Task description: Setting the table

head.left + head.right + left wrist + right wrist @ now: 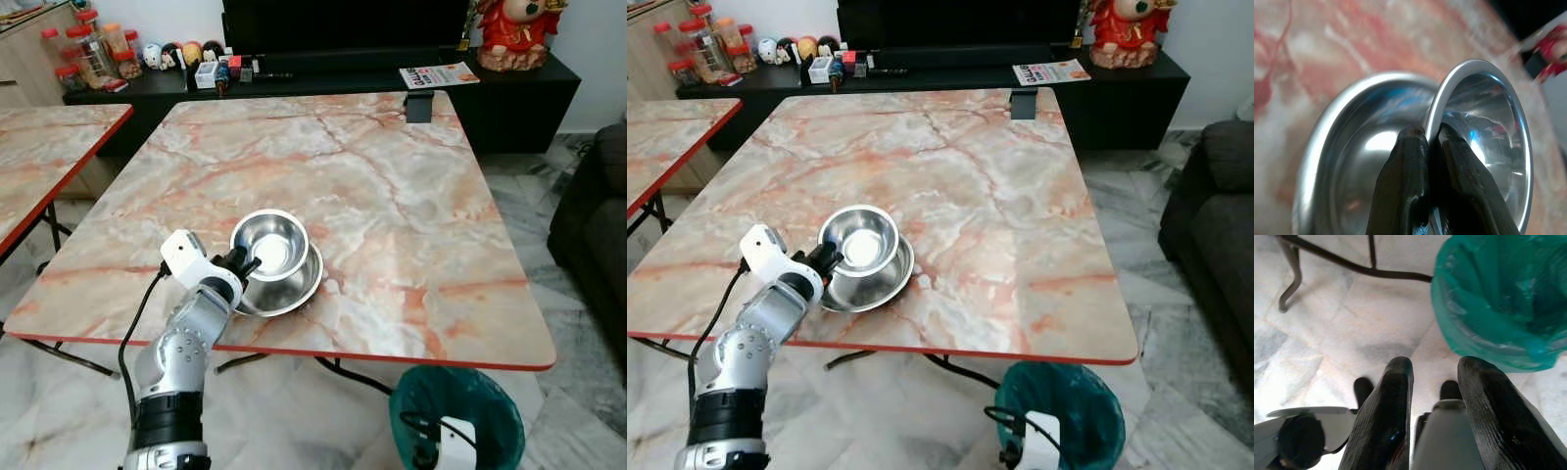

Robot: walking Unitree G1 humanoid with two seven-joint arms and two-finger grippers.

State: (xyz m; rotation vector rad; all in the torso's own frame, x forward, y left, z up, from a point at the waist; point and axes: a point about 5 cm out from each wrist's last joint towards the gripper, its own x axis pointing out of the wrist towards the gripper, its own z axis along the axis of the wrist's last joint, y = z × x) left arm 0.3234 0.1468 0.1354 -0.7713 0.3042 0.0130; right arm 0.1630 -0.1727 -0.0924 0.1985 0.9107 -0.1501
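Two steel bowls are near the front edge of the marble table [411,196]. The smaller bowl [270,242] is held up above the larger bowl [294,287]. My left gripper [245,266] is shut on the near rim of the smaller bowl [1484,127], one finger inside and one outside. In the left wrist view the larger bowl [1352,161] lies under and behind it. My right gripper [1434,382] hangs below the table over the floor, fingers apart with nothing between them.
A green-lined bin [458,411] stands on the floor at the front right, beside my right arm. A second marble table [49,147] is to the left. A dark sofa [598,225] is on the right. A black holder [418,106] stands at the table's far edge.
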